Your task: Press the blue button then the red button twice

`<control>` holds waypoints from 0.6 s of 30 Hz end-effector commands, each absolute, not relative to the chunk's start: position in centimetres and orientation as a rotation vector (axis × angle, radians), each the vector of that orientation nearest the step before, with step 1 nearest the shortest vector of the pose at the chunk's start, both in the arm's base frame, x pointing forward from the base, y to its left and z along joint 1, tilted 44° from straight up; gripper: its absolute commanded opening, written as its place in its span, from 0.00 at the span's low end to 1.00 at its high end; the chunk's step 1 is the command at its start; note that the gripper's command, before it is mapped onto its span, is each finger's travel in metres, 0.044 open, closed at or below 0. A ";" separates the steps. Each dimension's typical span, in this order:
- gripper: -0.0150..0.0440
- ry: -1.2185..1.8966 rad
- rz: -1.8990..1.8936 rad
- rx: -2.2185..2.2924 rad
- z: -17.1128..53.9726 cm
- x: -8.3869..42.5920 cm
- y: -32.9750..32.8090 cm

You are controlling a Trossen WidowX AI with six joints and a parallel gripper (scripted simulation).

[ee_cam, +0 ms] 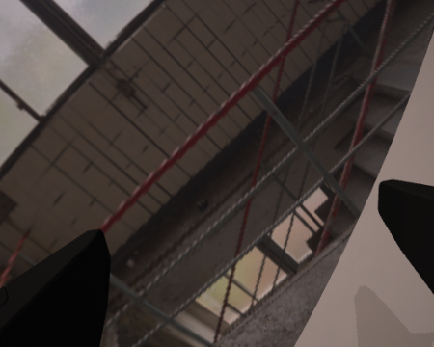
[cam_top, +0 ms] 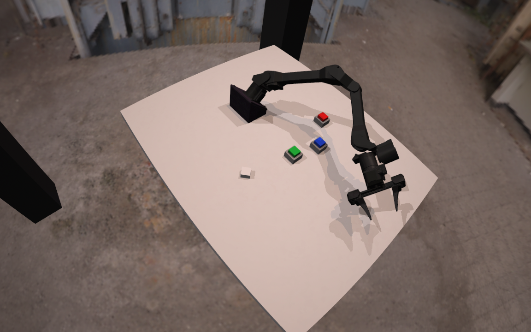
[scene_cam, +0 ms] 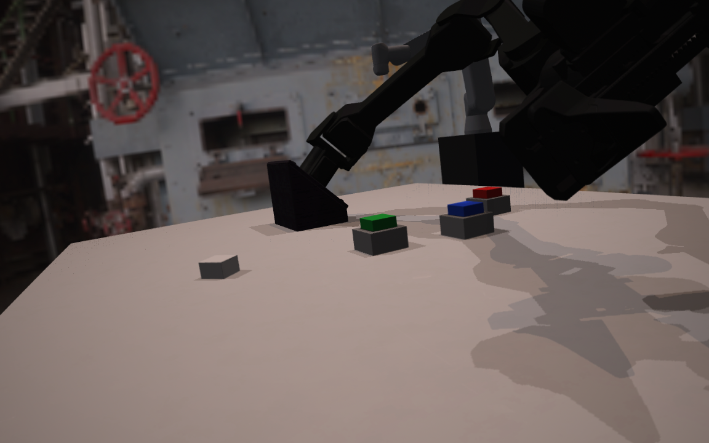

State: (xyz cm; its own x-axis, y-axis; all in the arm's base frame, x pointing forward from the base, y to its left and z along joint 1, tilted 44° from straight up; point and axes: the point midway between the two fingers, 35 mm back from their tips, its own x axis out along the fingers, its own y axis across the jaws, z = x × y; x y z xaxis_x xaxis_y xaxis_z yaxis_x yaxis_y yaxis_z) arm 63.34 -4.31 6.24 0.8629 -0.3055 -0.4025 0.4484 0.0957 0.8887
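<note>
Top view: the black parallel-jaw gripper [cam_top: 381, 204] hangs near the white table's [cam_top: 201, 136] edge, jaws wide apart and empty, well apart from the blue square button [cam_top: 319, 142] and red square button [cam_top: 322, 116]

Exterior view: both buttons sit unpressed

Wrist view: 2 dark fingertips frame background scaffolding

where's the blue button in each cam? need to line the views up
Top: blue button right of centre, between the green button to its lower left and the red button above it.
Exterior: blue button right of centre, mid-height, with the green one on its left and the red one behind it.
Wrist: not in it; only the table edge and open pincer fingers show.
Shared landmark: the green button.
</note>
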 end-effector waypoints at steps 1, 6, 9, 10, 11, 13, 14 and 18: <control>0.93 0.758 -0.461 0.875 4.4 55.8 -5.0; 0.93 0.924 -0.378 0.768 4.2 52.8 -4.7; 0.93 1.030 -0.309 0.705 4.2 50.7 -4.3; 0.93 1.065 -0.282 0.685 4.3 49.9 -4.2; 0.93 1.100 -0.253 0.665 4.4 49.1 -4.1; 0.93 1.168 -0.191 0.629 4.6 47.4 -3.7; 0.93 1.201 -0.157 0.613 4.8 46.5 -3.6; 0.93 1.321 -0.006 0.559 5.8 42.8 -2.7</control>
State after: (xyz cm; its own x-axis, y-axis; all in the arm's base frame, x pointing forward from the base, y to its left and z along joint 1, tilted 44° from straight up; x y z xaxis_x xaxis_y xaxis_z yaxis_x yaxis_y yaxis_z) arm 49.21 -3.84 3.96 0.4438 0.1250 -0.8874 0.5113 0.7779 0.3653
